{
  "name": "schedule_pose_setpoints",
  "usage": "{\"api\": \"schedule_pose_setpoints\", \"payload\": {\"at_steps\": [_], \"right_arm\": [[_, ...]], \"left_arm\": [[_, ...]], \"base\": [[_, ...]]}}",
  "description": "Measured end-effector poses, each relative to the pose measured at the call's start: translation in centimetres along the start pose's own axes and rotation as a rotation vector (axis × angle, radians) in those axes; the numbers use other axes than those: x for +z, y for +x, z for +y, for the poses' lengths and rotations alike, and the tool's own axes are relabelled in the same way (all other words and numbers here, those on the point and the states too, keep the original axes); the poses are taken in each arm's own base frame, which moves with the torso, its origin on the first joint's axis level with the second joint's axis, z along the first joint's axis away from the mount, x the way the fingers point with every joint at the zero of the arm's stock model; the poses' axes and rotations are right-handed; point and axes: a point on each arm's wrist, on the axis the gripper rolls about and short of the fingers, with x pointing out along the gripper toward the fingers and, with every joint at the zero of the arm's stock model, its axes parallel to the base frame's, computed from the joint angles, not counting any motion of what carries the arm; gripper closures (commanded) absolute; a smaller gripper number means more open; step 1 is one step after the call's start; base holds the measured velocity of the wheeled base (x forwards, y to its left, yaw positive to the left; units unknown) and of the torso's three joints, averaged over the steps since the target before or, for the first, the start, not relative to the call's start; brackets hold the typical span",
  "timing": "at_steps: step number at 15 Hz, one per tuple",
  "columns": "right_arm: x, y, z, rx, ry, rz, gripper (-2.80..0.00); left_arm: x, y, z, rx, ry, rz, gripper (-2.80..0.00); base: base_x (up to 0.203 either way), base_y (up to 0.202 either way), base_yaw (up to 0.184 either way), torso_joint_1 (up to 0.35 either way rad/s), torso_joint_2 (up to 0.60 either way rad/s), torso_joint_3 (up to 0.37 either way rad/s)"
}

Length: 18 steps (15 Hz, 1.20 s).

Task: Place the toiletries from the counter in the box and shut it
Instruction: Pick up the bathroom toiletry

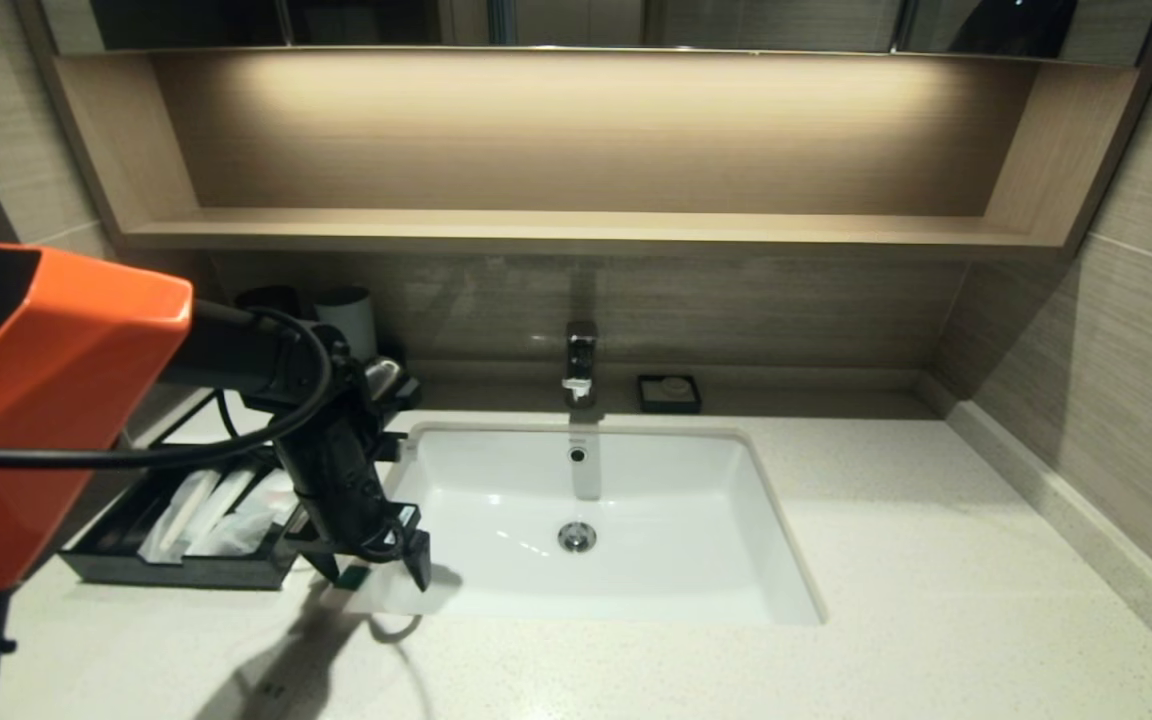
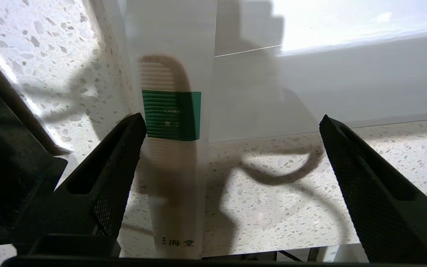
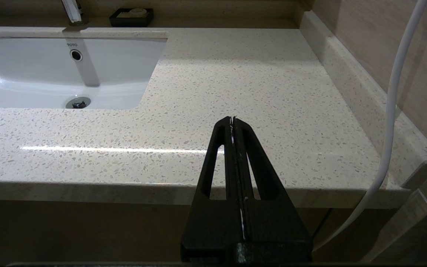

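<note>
One wrapped comb point(image 1: 368, 590) is left on the counter point(image 1: 936, 560) in the head view, lying at the near left corner of the sink point(image 1: 696, 470) with one end over its rim; the left gripper point(image 1: 376, 574) hangs directly above it, fingers spread and holding nothing; just to its left the box point(image 1: 176, 572) stands with its drawer pulled out, and two wrapped toiletries point(image 1: 204, 512) already lie inside; black and white cups point(image 1: 346, 315) stand behind the arm, a tap point(image 1: 581, 362) and a small soap dish point(image 1: 669, 393) at the back of the sink; the right arm does not appear in this view.

Seen from the left wrist, the comb point(image 2: 172, 148) runs lengthwise between the two black fingers point(image 2: 119, 163), its green label point(image 2: 171, 115) level with the fingertips; it lies close against one finger and well apart from the other, so the grip sits off-centre; the dark corner of the box point(image 2: 9, 163) shows at the edge.

From the right wrist, the right gripper point(image 3: 232, 119) is pressed shut on nothing, parked off the front edge of the counter, well away from the sink.

By these views the third and last pick-up is the step in hand; the next move calls for lowering until the fingers straddle the wrapper, clamping across its narrow width, then carrying it left into the drawer; the slick film flat on stone may slide instead of lifting; pushing the drawer shut is not yet done.
</note>
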Motion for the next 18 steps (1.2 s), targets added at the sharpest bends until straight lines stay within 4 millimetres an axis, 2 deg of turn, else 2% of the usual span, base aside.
{"api": "schedule_pose_setpoints", "payload": {"at_steps": [18], "right_arm": [[0.00, 0.00, 0.00, 0.000, 0.000, 0.000, 0.00]], "left_arm": [[0.07, -0.37, -0.01, 0.011, 0.002, -0.023, -2.80]], "base": [[0.000, 0.000, 0.000, 0.000, 0.00, 0.000]]}}
